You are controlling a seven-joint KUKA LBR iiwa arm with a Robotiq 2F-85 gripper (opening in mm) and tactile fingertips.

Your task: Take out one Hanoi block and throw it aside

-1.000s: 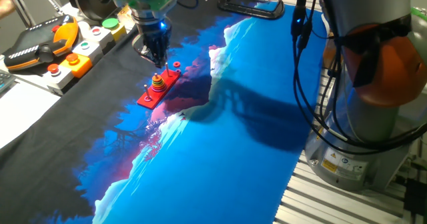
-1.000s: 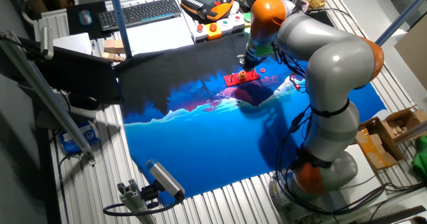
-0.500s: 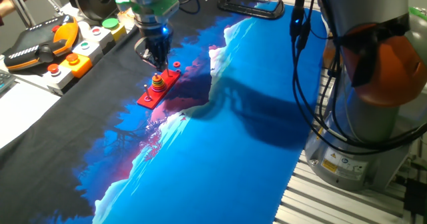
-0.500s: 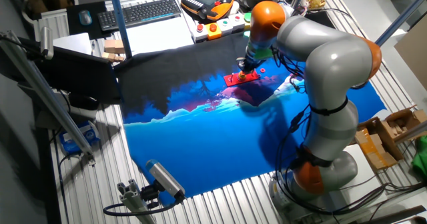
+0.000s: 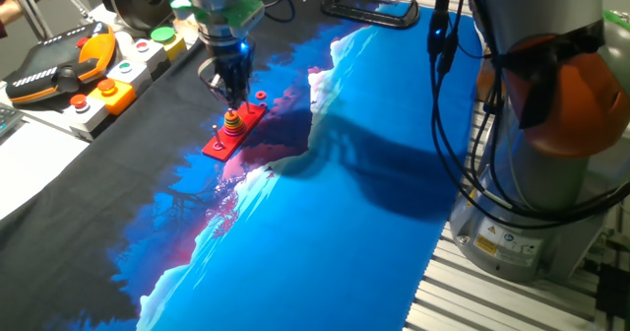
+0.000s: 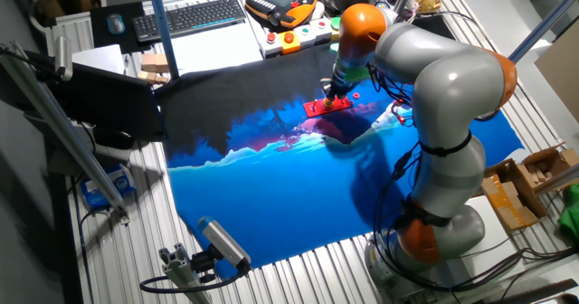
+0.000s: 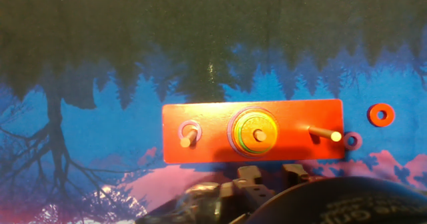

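A long red peg board point(image 7: 207, 147) lies on the printed cloth and carries a stack of coloured rings point(image 7: 253, 132) on its middle peg; its left peg holds a small purple ring and its right peg is bare. A tiny red-orange Hanoi block point(image 7: 381, 115) lies flat on the cloth off the board's right end, and it also shows in both fixed views point(image 5: 260, 96). My gripper point(image 5: 233, 101) hangs just above the ring stack point(image 5: 232, 122), its fingers slightly apart and holding nothing. In the hand view the gripper point(image 7: 271, 175) sits at the bottom edge, just in front of the board.
A small purple ring point(image 7: 351, 141) lies against the board's right end. An orange teach pendant point(image 5: 69, 65) and a button box point(image 5: 128, 70) stand on the left beyond the cloth. A keyboard point(image 6: 190, 16) lies at the back. The arm's base point(image 6: 434, 232) stands at the cloth's right edge.
My gripper has come down a little toward the ring stack on the middle peg. The board and the loose rings have not moved.
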